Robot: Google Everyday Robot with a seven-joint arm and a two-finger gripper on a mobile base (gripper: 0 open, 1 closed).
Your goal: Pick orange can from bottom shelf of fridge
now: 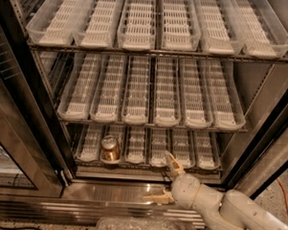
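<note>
The orange can (pixel 110 148) stands upright in the second tray from the left on the bottom shelf (pixel 147 161) of the open fridge (pixel 149 112); its silver top faces up. My gripper (pixel 164 178) is open in front of the bottom shelf, right of the can and apart from it. One finger (pixel 173 164) points up at the shelf's front edge. The other finger (pixel 157 198) lies over the steel sill. The white arm comes in from the lower right.
Two upper racks (pixel 156 52) hold empty white slotted trays. The open glass door and its dark frame (pixel 18 145) stand at the left. The ribbed steel base (pixel 82 205) runs below. A crinkled clear plastic object (pixel 144 228) lies at the bottom centre.
</note>
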